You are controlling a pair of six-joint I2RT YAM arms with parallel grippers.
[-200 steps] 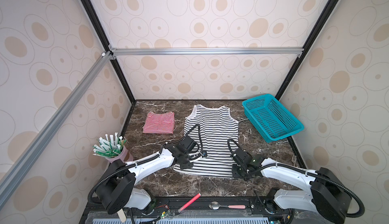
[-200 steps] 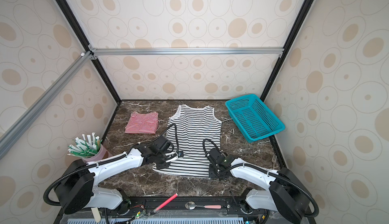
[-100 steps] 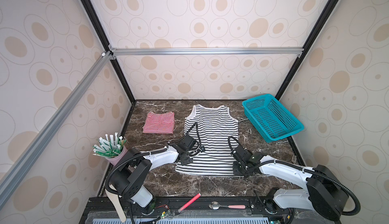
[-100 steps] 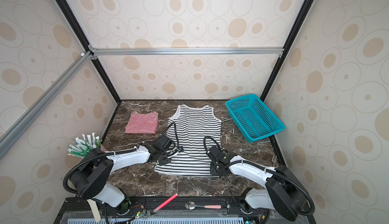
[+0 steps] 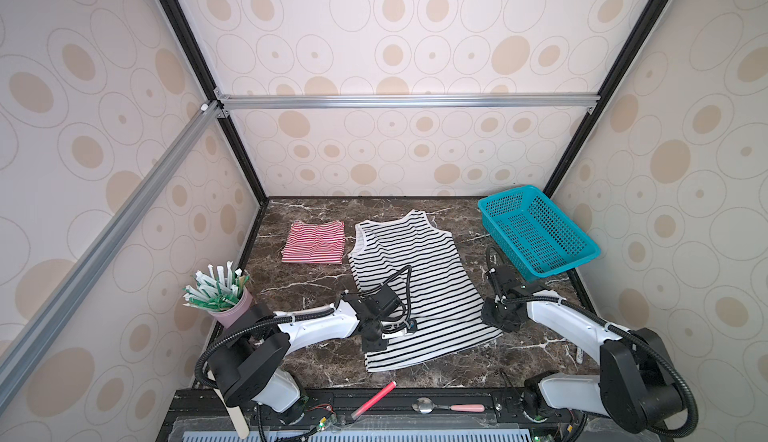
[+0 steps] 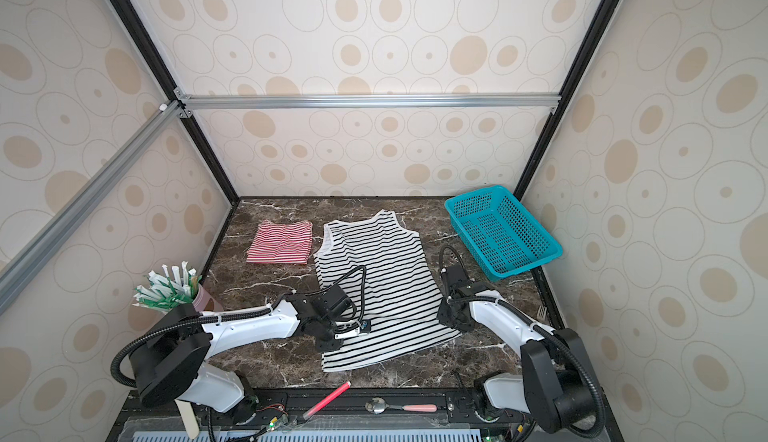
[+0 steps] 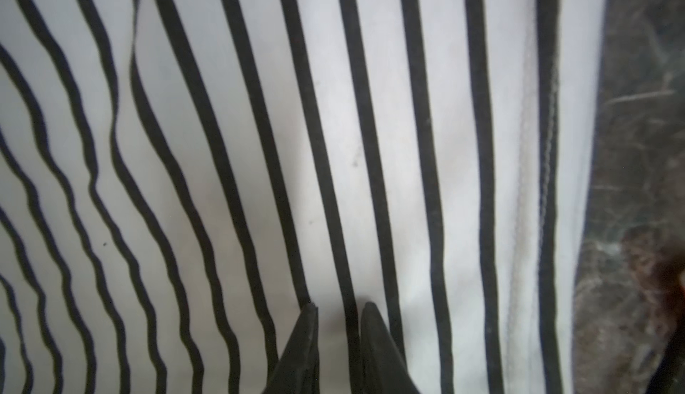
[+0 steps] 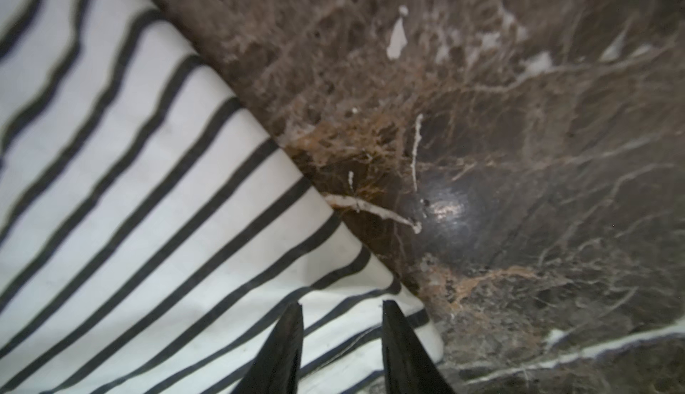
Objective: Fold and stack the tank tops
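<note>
The black-and-white striped tank top (image 5: 415, 278) lies flat on the marble desk (image 5: 299, 290), hem toward the arms, long axis running away from them, beside the folded red-and-white striped top (image 5: 313, 242). The right hand (image 8: 341, 307) is spread over the hem's right corner. The left hand (image 7: 339, 308), nearly pressed together near the left edge, may be nipping cloth; I cannot tell.

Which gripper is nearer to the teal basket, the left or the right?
Right. The right gripper is at the black-and-white tank top's hem corner on the teal basket's side; the left gripper is over the top's opposite edge, farther away.
</note>
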